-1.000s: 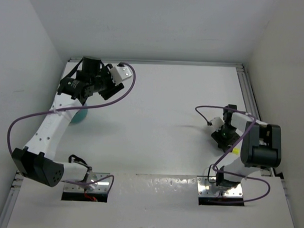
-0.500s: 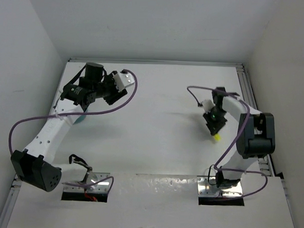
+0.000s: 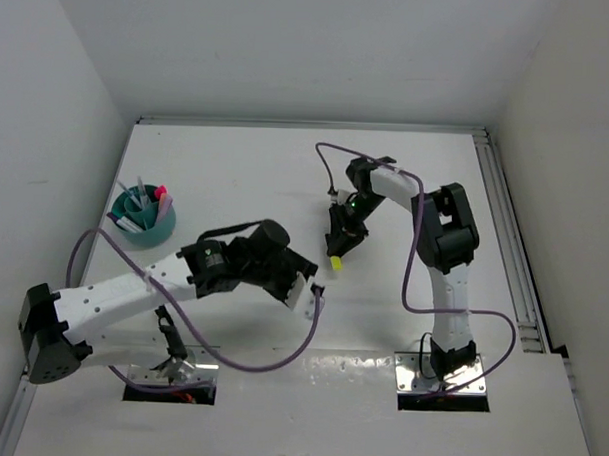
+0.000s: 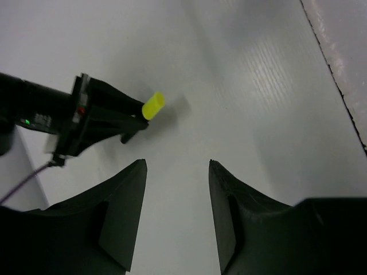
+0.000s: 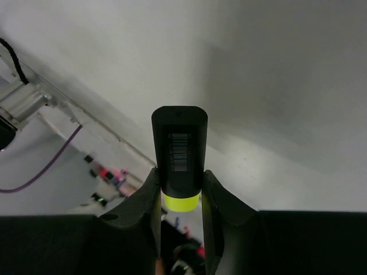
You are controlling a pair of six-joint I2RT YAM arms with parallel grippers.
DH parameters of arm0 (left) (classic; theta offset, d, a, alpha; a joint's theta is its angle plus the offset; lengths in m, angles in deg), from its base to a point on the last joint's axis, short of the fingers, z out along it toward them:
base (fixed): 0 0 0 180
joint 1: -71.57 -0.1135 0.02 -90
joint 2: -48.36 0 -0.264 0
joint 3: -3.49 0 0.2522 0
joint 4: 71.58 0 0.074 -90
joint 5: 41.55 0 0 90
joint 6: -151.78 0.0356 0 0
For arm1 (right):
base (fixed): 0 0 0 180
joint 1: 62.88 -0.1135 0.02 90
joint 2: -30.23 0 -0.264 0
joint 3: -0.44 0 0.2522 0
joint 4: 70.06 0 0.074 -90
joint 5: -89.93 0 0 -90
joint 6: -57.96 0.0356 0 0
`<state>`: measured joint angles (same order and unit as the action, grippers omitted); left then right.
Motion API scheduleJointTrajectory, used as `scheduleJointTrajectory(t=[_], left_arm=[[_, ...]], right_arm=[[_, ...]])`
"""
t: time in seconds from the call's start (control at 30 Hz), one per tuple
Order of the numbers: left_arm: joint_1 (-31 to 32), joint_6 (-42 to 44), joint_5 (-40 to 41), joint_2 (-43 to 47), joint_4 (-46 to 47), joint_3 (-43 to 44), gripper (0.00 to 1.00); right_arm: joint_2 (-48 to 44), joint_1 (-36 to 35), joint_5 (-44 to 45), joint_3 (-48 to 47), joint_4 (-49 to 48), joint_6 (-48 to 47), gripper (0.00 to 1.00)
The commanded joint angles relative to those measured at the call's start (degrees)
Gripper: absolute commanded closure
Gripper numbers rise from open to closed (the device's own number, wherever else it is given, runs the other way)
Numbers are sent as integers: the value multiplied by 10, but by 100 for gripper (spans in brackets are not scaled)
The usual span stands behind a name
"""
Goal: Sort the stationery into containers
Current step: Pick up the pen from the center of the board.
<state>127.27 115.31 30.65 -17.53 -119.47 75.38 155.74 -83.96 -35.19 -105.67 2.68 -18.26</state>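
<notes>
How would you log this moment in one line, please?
right tool: shut on yellow-ended black marker | left tool: open, empty | teal cup: holds pens

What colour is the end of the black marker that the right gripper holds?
The marker end is yellow, clearest in the left wrist view.

From high above we are looking down on the yellow-ended marker [image 3: 335, 260]. Both wrist cameras are facing it, the right closest.

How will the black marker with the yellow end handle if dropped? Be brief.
Probably stiff and light: the black marker with the yellow end juts straight from the right gripper. Its rounded barrel may roll on the smooth white table.
</notes>
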Motion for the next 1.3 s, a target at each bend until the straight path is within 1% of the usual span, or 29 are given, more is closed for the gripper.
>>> scheduleJointTrajectory(t=[0.0, 0.03, 0.07, 0.1, 0.17, 0.2, 0.23, 0.27, 0.3, 0.37, 0.47, 0.57, 0.6, 0.83, 1.07, 1.27], left_arm=[[49, 67, 89, 56, 120, -84, 47], [58, 72, 114, 76, 147, -106, 46], [66, 86, 123, 86, 172, -130, 45], [78, 96, 126, 100, 220, -182, 44], [93, 133, 122, 137, 264, -229, 44], [97, 142, 120, 144, 301, -247, 44], [100, 146, 122, 150, 319, -271, 44], [107, 144, 126, 146, 331, -276, 44], [112, 136, 137, 133, 364, -277, 44], [114, 132, 142, 119, 389, -275, 44], [124, 130, 153, 101, 426, -279, 42], [144, 151, 193, 95, 472, -297, 42], [148, 158, 203, 94, 478, -302, 42], [169, 196, 204, 89, 474, -320, 43], [169, 221, 209, 73, 469, -319, 44], [169, 263, 210, 51, 489, -325, 45]], right_arm=[[-40, -14, -36, 37, 10, 108, 100], [-47, -16, -36, 44, 3, 118, 100], [-65, -19, -37, 51, -2, 130, 100], [-76, -21, -43, 66, -9, 155, 100], [-98, -25, -43, 79, -21, 172, 100], [-118, -31, -41, 89, -23, 183, 100], [-127, -35, -41, 95, -28, 186, 100], [-135, -39, -42, 100, -32, 191, 100], [-152, -48, -42, 114, -40, 198, 100], [-166, -55, -43, 127, -47, 206, 100], [-194, -80, -8, 133, -45, 227, 100], [-216, -105, 31, 136, -42, 244, 100], [-221, -106, 29, 140, -47, 249, 100], [-228, -106, 2, 138, -48, 256, 100], [-259, -106, 12, 158, -56, 259, 100], [-259, -107, 17, 157, -50, 266, 100]])
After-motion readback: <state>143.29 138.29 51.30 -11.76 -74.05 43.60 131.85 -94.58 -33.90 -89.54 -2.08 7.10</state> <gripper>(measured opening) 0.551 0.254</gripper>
